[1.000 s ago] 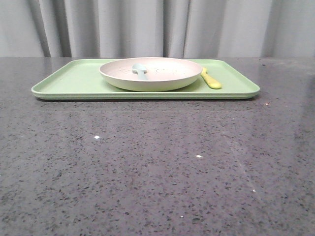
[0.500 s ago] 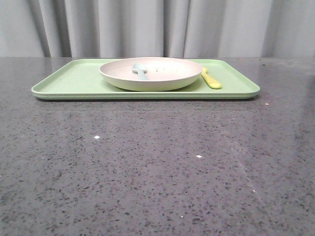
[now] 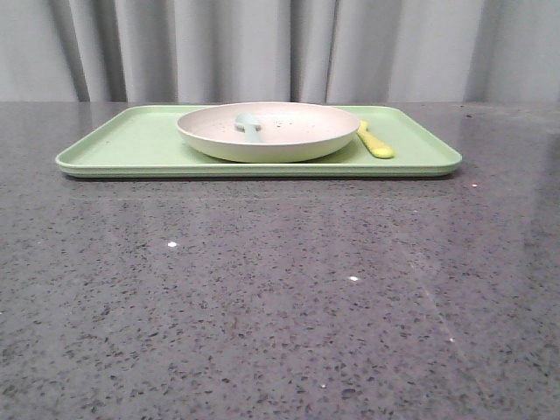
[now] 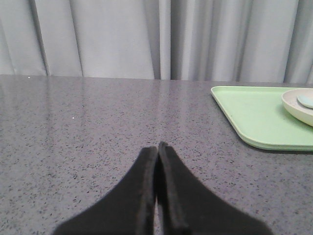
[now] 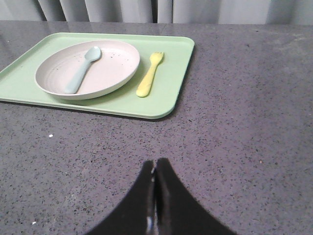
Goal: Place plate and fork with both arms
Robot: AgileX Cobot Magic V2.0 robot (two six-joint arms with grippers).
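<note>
A dark speckled table [image 3: 280, 297] is seen spread across all views, backed by a grey curtain [image 3: 262, 48]. On its far part a light-green tray [image 3: 122, 144] is laid flat. The plate [image 3: 289, 140] is set on the tray near its middle, with a pale blue-grey spoon [image 5: 80, 71] lying inside it. The fork [image 5: 149, 74] is laid on the tray just beside the plate, on the plate's right, tines pointing away from the robot.

The right gripper [image 5: 155, 169] is held high over bare table, its jaws pressed together on nothing; the tray, plate and fork are found well ahead of it and apart from it. The left gripper [image 4: 157, 149] is likewise closed and empty, with only the tray's corner and the plate's edge visible far off to its right.

Compared with the earlier front pictures, no change is seen: tray, plate, spoon and fork are found in the same places.
</note>
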